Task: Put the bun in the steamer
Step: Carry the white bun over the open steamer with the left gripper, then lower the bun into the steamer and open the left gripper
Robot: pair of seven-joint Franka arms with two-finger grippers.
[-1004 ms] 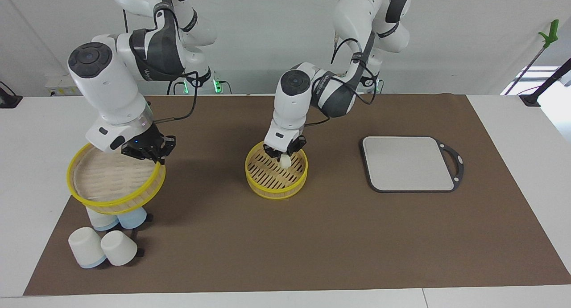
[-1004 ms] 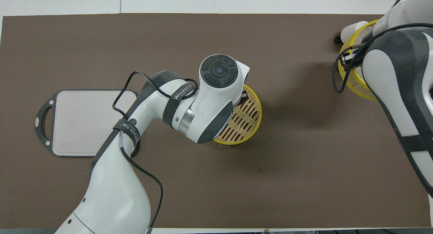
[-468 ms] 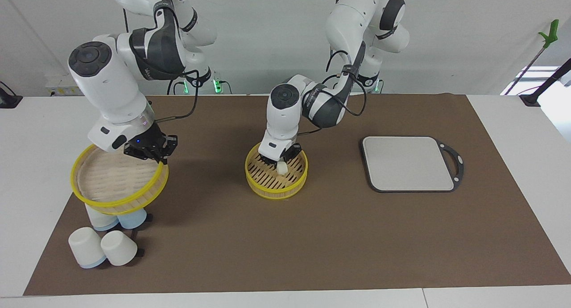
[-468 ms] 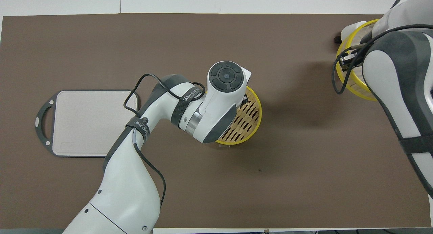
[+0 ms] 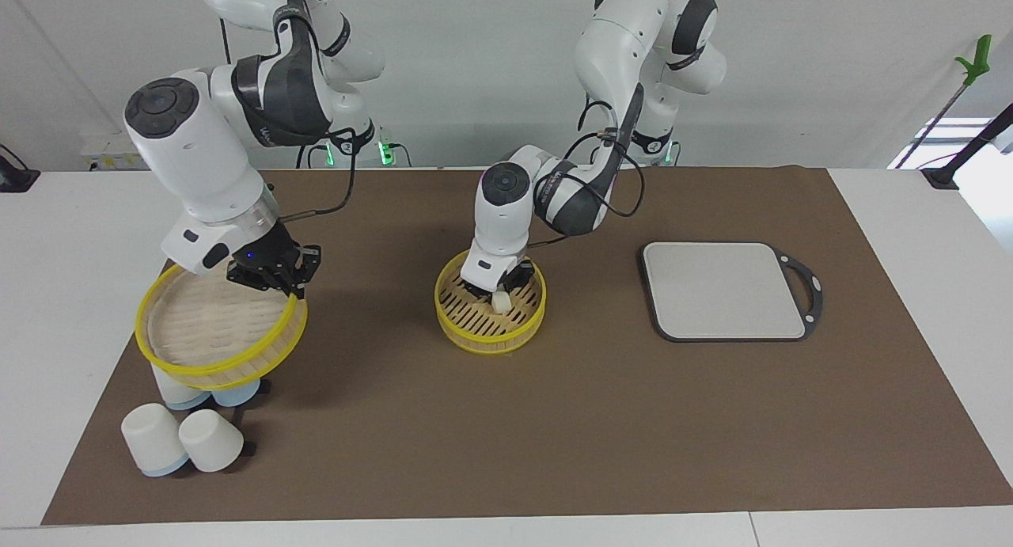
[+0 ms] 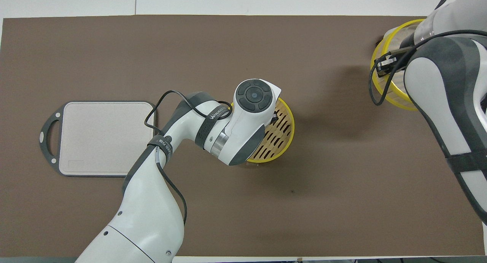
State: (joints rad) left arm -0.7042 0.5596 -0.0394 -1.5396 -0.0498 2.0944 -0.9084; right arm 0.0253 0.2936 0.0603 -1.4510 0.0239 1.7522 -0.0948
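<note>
The bun (image 5: 500, 301), a small cream-white dough piece, is seen inside the steamer (image 5: 475, 333), low over its slatted floor; whether it rests on the slats cannot be told. It is between the fingers of the left gripper (image 5: 498, 288), which is lowered into the open basket and part open around the dough. In the overhead view the bun is hidden under the left arm's wrist, and only part of the steamer's yellow rim (image 6: 290, 120) and slats is shown.

The steamer is set at the middle of the brown mat (image 5: 554, 420) that is spread over the white desk (image 5: 910, 531). Toward the left arm's end of the desk, well apart from the basket, a grey cutting board (image 5: 724, 290) with a dark handled frame is laid flat.

Toward the right arm's end, the steamer lid (image 5: 218, 333), yellow-rimmed and tilted, is held in the air by the right gripper (image 5: 273, 274), whose fingers are clamped on its rim. The lid is carried over a group of upturned white cups (image 5: 182, 440); two of them are partly covered by it, and two more are stood in the open farther from the robots.
</note>
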